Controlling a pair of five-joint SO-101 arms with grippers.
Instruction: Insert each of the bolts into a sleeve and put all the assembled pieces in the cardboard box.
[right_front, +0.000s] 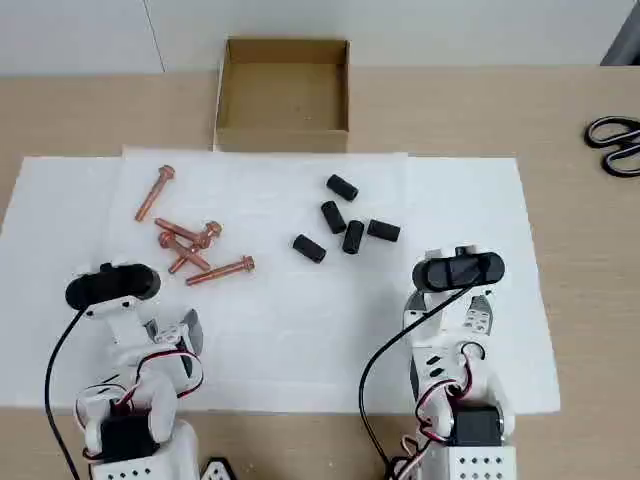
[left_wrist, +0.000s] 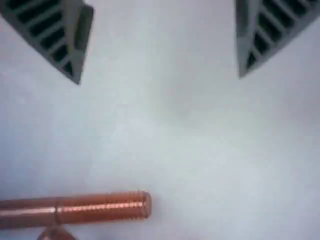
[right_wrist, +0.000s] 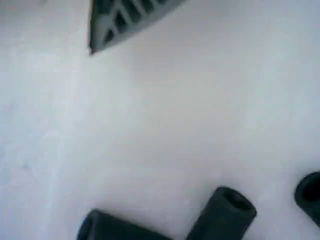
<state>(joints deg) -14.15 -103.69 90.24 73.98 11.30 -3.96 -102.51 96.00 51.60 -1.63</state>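
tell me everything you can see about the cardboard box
The cardboard box is a small, square, plain brown carton with an open top and low walls. It stands upright on the wooden table, at the side far from the arms. Its near wall runs along the far edge of the white sheet, though actual contact cannot be judged. The bare floor inside holds nothing, and nothing else touches the box.

Wooden table (right_front: 570, 110): white sheet (right_front: 300, 330), cardboard box (right_front: 283, 138) (open), scissors (right_front: 614, 145).

The bolt (left_wrist: 75, 209) runs past the view's edge.
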